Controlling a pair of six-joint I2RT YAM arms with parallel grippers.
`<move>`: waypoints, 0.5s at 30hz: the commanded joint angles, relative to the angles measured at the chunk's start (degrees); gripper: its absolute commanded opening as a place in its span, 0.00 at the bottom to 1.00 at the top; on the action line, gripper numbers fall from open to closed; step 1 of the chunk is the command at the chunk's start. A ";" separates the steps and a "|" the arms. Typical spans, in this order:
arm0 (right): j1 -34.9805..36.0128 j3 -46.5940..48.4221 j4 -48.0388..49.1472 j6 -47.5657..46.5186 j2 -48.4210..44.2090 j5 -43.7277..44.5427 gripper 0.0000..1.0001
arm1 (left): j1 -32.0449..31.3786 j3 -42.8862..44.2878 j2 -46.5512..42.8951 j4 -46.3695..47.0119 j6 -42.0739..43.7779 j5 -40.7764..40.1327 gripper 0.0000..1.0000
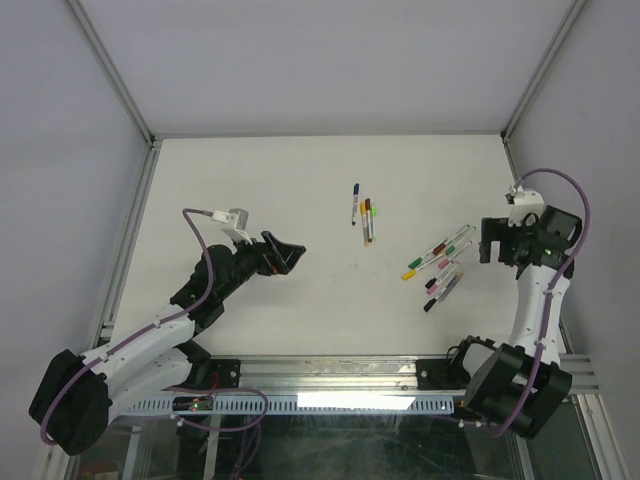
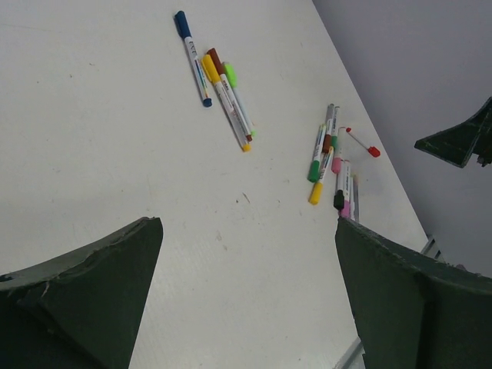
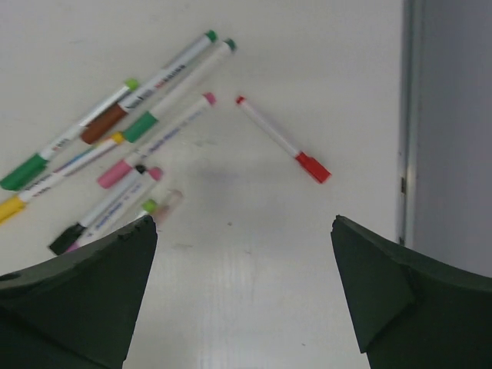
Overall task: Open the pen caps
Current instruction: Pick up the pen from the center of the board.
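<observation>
All the pens lie capped on the white table (image 1: 250, 190). A blue-capped pen (image 1: 355, 203) lies mid-table beside a small bundle with yellow, maroon and lime pen caps (image 2: 210, 68). Farther right is a looser cluster (image 1: 440, 260) with green (image 3: 23, 172), yellow, brown, pink (image 3: 115, 174) and black caps. A red-capped pen (image 3: 313, 167) lies apart from it. My left gripper (image 1: 290, 255) (image 2: 247, 223) hangs open left of the pens, nothing between its fingers. My right gripper (image 1: 485, 245) (image 3: 244, 221) is open too, just right of the cluster.
Aluminium frame rails (image 1: 125, 250) run along the table's sides, and grey walls close it in. In the right wrist view the right rail (image 3: 409, 123) stands close beside the red-capped pen. The arm bases sit on the near rail (image 1: 330, 372).
</observation>
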 commanded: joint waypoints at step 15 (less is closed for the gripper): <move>-9.93 19.14 -9.26 -46.26 28.54 -3.50 0.62 | -0.11 -1.63 -7.01 -2.36 -2.86 4.37 0.99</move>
